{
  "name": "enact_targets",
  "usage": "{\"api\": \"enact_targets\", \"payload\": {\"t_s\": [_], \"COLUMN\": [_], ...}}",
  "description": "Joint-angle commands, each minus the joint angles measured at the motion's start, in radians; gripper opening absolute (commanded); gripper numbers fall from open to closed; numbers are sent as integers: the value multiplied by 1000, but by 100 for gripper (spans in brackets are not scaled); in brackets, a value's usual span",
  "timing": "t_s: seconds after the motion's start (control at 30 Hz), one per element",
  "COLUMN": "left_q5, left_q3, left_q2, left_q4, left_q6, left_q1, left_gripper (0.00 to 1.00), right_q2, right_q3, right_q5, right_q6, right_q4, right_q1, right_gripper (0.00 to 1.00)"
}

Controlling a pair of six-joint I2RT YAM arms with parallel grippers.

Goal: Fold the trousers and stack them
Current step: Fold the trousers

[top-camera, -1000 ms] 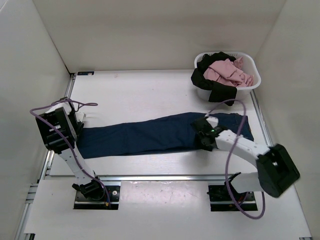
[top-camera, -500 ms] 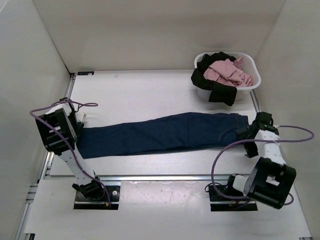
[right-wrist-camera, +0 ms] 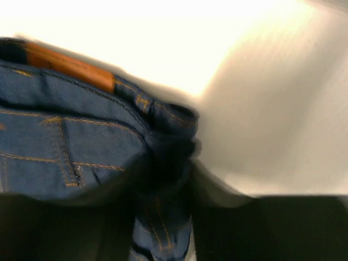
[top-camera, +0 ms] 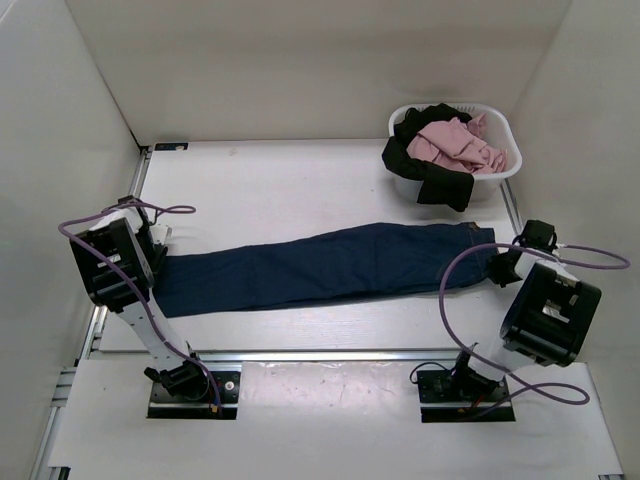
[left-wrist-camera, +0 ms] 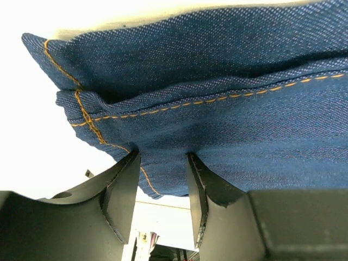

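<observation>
Trousers [top-camera: 320, 268] — heaped laundry basket [top-camera: 514, 160] beyond

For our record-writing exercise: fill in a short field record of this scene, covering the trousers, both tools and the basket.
trousers: stretched out full length across the table
left tool: part open at the hem end
right tool: at the waist end, denim between its jaws, grip too blurred to tell
basket: far right, holds pink and black clothes
</observation>
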Motion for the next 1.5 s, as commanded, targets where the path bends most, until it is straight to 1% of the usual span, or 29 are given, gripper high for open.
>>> {"api": "enact_targets", "payload": {"t_s": [0.0,0.03,0.07,0.13,0.23,0.3,0.33,0.4,0.43,0.47,0.5,0.53,0.57,0.6,0.63,0.67,0.7,0.77,0.8,0.83,0.87,0.9,0.93,1.0,1.03,1.13,1.23,1.3,1.47], "left_q5": [78,78,78,78,88,88,88,88,77,77,77,88,88,88,88,88,88,88,88,88,76,75,66,56,55,55,55,55,37], "left_q3": [-18,-8,2,2,11,11,11,11,11,11,11,11,20,20,20,20,20,20,20,20,20,20,31,40,52,72,82,82,91], "left_q2": [-11,-11,0,0,0,0,0,0,0,0,0,0,0,0,0,0,0,0,0,10,10,19,20,29,29,38,47,47,47], "left_q4": [94,94,85,74,65,65,65,65,65,65,65,65,56,55,55,55,55,55,55,55,55,55,55,46,46,26,26,17,8], "left_q6": [-17,-17,-17,-17,-17,-17,-17,-27,-27,-27,-38,-38,-38,-38,-47,-47,-47,-47,-47,-47,-47,-47,-47,-47,-47,-47,-57,-66,-66], "left_q1": [0,0,0,0,-20,-41,-41,-57,-69,-69,-69,-69,-69,-69,-78,-78,-78,-78,-78,-78,-78,-78,-78,-78,-78,-87,-87,-87,-87], "left_gripper": [51,51,51,51,51,51,51,51,51,51,51,51,51,51,51,51,51,51,51,51,51,51,51,51,51,51,51,51,51], "right_q2": [108,117,117,117,52,-31,-56,-105,-122,-131,-140,-165,-177,-188,-197,-197,-180,-95,-52,47,98,151,251,344,425,537,600,640,676], "right_q3": [-56,-44,-44,-44,-28,2,30,152,198,273,303,327,347,381,398,413,432,519,557,602,693,743,795,898,988,1059,1082,1110,1224], "right_q5": [-44,-44,-44,-32,38,101,155,224,268,346,388,429,475,525,578,679,727,811,842,843,859,881,902,925,925,936,887,878,1032], "right_q6": [24,25,25,25,25,-42,-70,-170,-207,-245,-277,-319,-328,-328,-296,-272,-246,-128,-95,-65,-52,-52,-52,-6,17,66,77,52,71], "right_q4": [107,108,108,97,69,40,-15,-90,-160,-190,-216,-240,-286,-306,-328,-360,-374,-417,-453,-471,-471,-483,-495,-526,-568,-595,-557,-544,-626], "right_q1": [-5,-5,-5,-19,-48,-48,-48,-8,63,112,172,314,399,588,692,794,990,1158,1284,1338,1389,1482,1518,1591,1607,1628,1628,1657,1733], "right_gripper": [23,14,0,0,0,0,0,0,0,0,0,0,0,0,0,0,0,0,0,0,0,0,0,0,0,0,0,0,0]}}
